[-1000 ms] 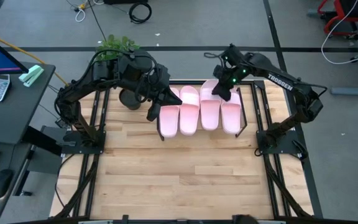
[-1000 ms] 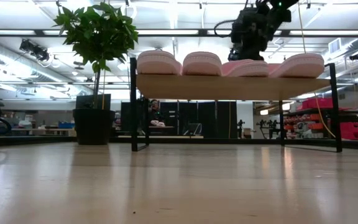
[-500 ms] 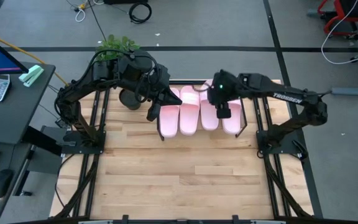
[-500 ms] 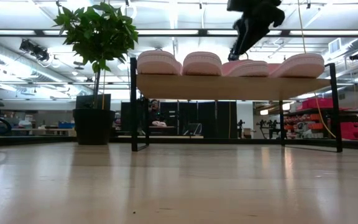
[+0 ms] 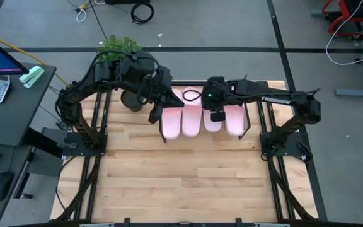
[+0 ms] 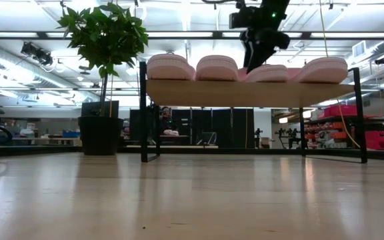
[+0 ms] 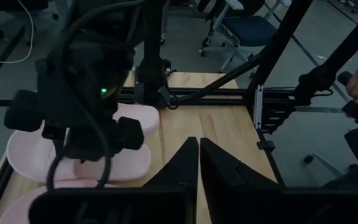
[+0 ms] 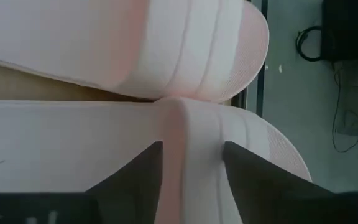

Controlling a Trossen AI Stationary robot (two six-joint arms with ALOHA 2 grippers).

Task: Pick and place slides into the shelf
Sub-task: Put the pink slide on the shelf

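- Up on the shelf [image 6: 245,93], all four slides [image 5: 201,118] lie side by side.
- Right tool [image 5: 217,116] hangs just above the third slide [image 8: 104,143], fingers [image 8: 132,177] spread apart, gripping nothing.
- Left tool [image 5: 155,115] waits at the shelf's left end, fingers [image 7: 182,168] closed and empty.
- Potted plant [image 6: 104,73] stands beside the shelf on the desk [image 5: 181,176].

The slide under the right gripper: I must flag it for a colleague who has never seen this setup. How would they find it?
Find the low wooden shelf at the table's far edge, with four pale pink slides in a row. Counting from the potted plant side, it is the third slide. Only this one has the right gripper directly above it, fingers open astride its strap.
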